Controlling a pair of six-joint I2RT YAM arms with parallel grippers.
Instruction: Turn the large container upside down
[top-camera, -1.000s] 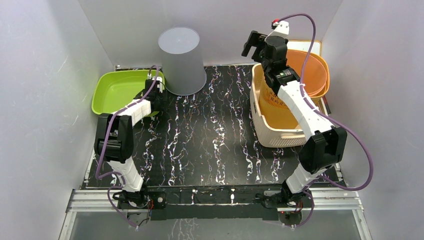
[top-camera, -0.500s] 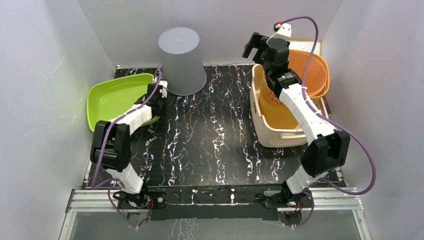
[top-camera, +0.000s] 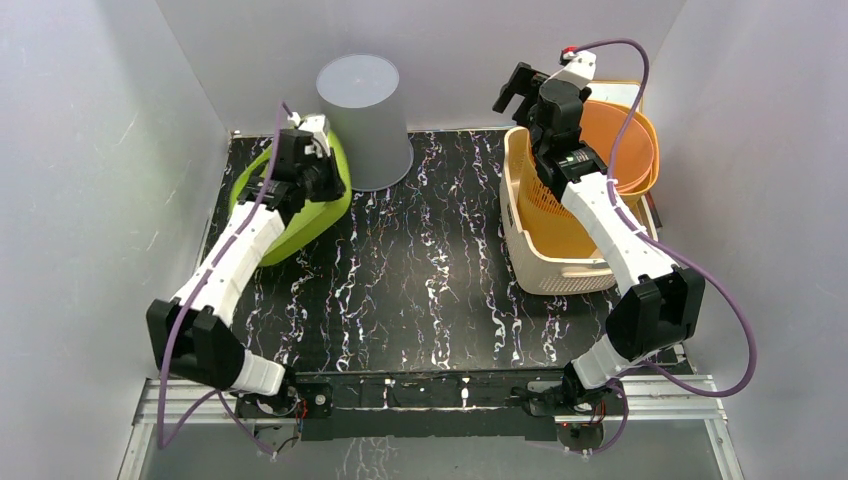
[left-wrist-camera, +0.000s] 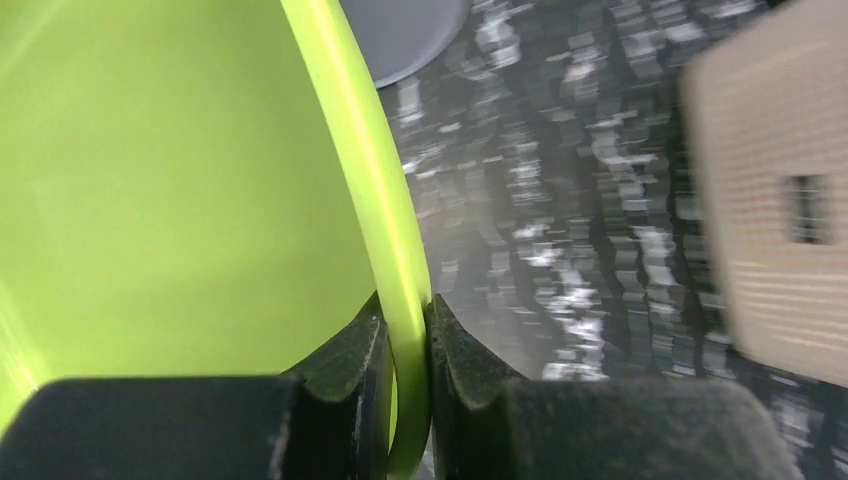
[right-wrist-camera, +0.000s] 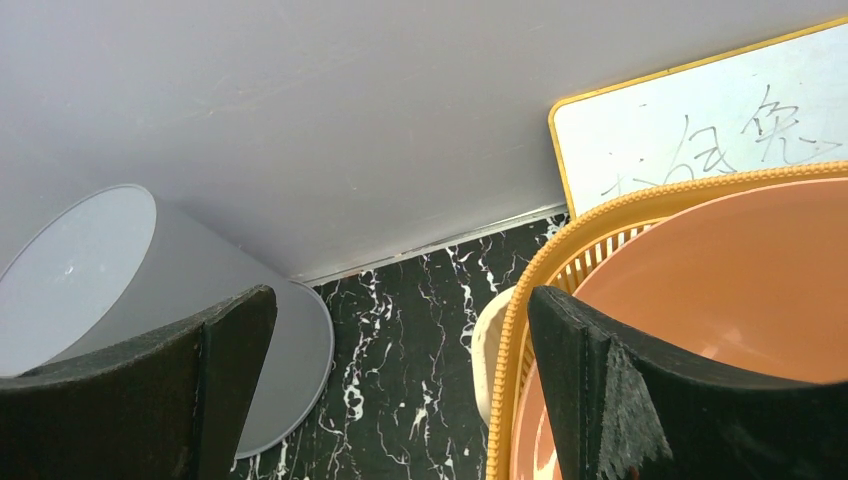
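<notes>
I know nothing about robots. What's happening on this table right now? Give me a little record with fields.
left gripper: shut on the rim of the green basin
green basin: tipped up on edge, back left of the table
right gripper: open, holding nothing, raised over the back end of the cream basket
cream basket: right side, with an orange tub in it
grey bin: closed end up, against the back wall

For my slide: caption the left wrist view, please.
Left gripper shut on the green basin rim, gray bin beyond.
</notes>
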